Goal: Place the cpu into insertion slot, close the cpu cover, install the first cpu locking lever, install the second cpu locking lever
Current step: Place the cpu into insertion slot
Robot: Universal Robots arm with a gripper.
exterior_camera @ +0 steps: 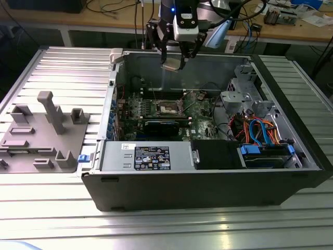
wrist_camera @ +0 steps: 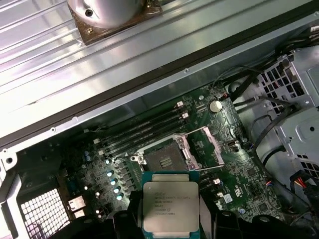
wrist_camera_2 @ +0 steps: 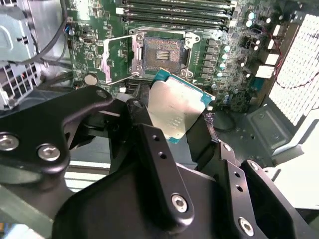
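We are observing: jaws of gripper (exterior_camera: 174, 61) pinching cpu (wrist_camera: 171, 206) by edges; slot (wrist_camera_2: 159, 52) lying well below jaws, uncovered.

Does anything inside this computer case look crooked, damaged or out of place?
Nothing looks damaged. The cpu sits tilted in the pincer above the case, not in the insertion slot, whose cpu cover stands swung open.

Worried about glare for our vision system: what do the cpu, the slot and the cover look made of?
The cpu, held by the gripper, has a satin silver-grey lid, likely metal, on a teal-green board edge. The slot looks like dark matte plastic with a silvery rim. The cover, lying open, looks like thin bright sheet metal; it glints.
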